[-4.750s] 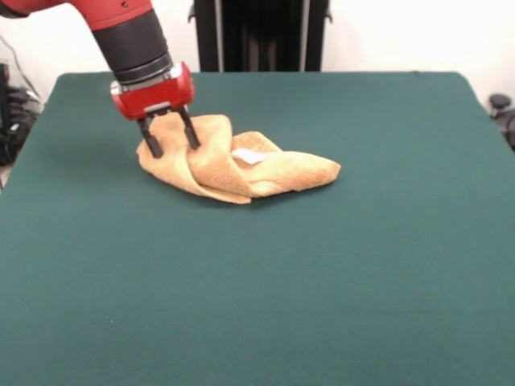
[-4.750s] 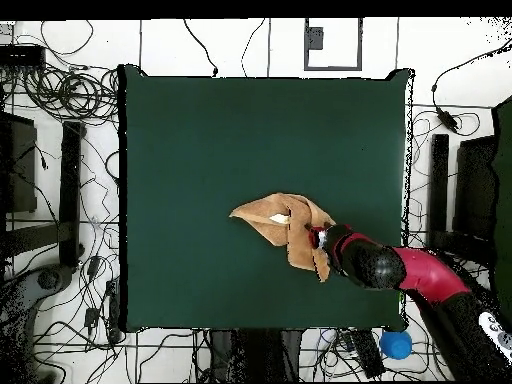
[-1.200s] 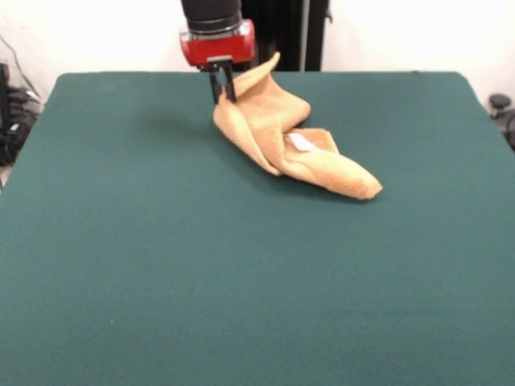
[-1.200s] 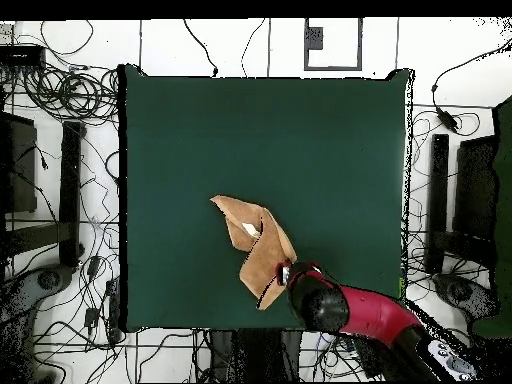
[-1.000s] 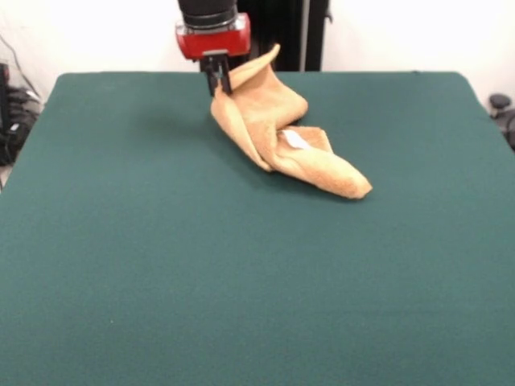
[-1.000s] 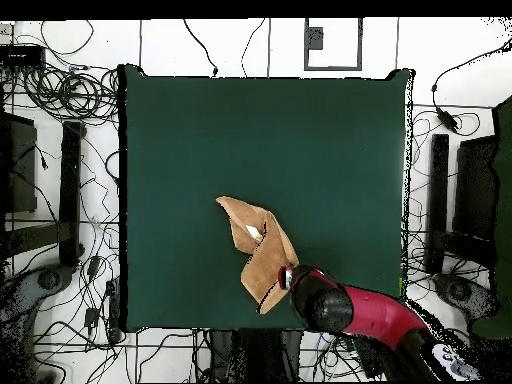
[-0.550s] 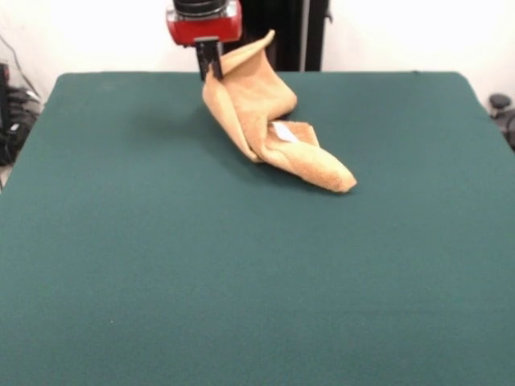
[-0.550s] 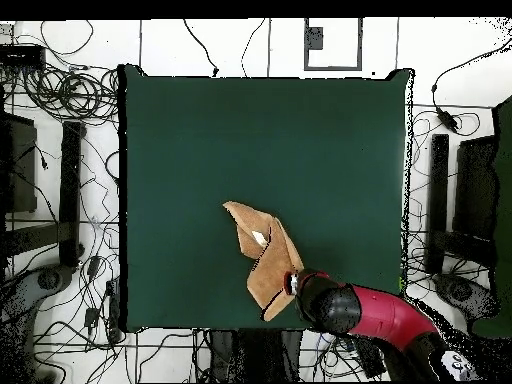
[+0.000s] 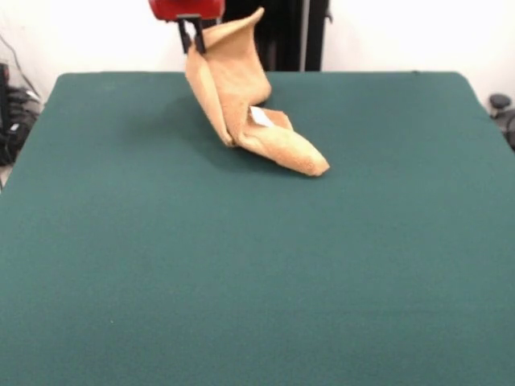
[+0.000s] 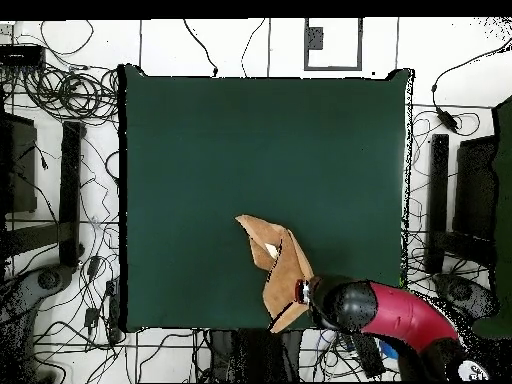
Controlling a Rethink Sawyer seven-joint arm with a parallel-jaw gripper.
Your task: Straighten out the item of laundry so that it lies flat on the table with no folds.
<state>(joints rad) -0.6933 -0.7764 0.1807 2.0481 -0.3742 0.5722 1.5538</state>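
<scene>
The tan-orange towel (image 9: 241, 104) hangs by one edge from my gripper (image 9: 192, 36) at the far side of the green table (image 9: 241, 265). Its upper part is lifted and folded; its lower end rests crumpled on the cloth, with the small white tag (image 9: 259, 117) showing. The gripper is shut on the towel's upper edge near the top of the front view. In the overhead view the towel (image 10: 278, 268) stretches from the table's middle to its bottom edge, where the gripper (image 10: 302, 291) and red arm (image 10: 400, 312) hold it.
The robot's black pedestal (image 9: 265, 32) stands behind the table's far edge. Cables and stands (image 10: 60, 200) lie on the floor round the table in the overhead view.
The gripper has risen and moved left in the front view, toward the table's far edge, pulling the towel up and dragging its lower end along with it.
</scene>
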